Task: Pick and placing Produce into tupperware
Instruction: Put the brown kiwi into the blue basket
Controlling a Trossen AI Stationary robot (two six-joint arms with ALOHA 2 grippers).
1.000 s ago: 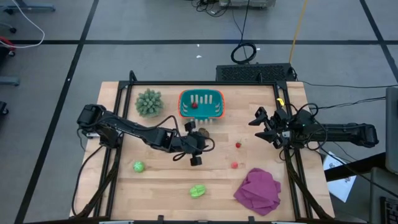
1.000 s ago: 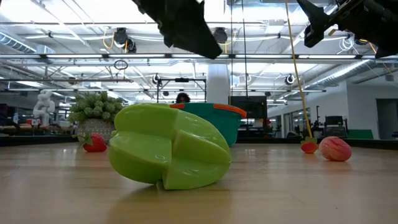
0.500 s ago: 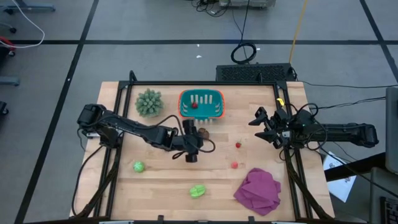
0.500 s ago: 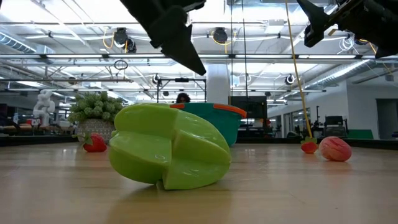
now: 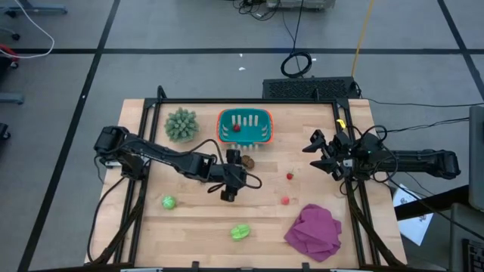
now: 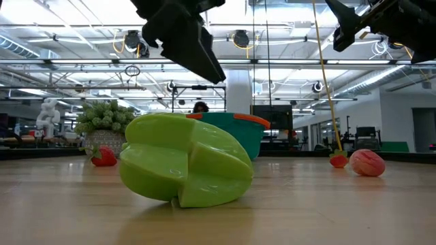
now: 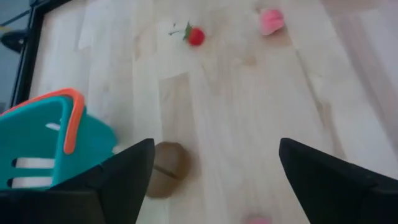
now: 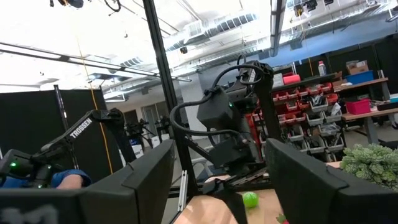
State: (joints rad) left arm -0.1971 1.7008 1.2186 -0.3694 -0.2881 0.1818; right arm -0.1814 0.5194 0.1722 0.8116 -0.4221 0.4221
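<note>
My left gripper hangs open above the middle of the table, empty, slanting down. In its wrist view the brown oval lies on the wood just beside one finger, next to the teal tupperware. The tupperware stands at the far middle with one red piece inside. Two small red pieces lie right of centre. Green pieces rest at the near left and near middle. My right gripper waits open over the right edge, raised.
A spiky grey-green plant stands left of the tupperware. A magenta cloth lies crumpled at the near right corner. Black frame rails run along the table's edges. Bare wood lies between the brown oval and the red pieces.
My left gripper has opened wide and rolled about its own axis while staying over the same spot near the brown oval. Nothing on the table has moved.
</note>
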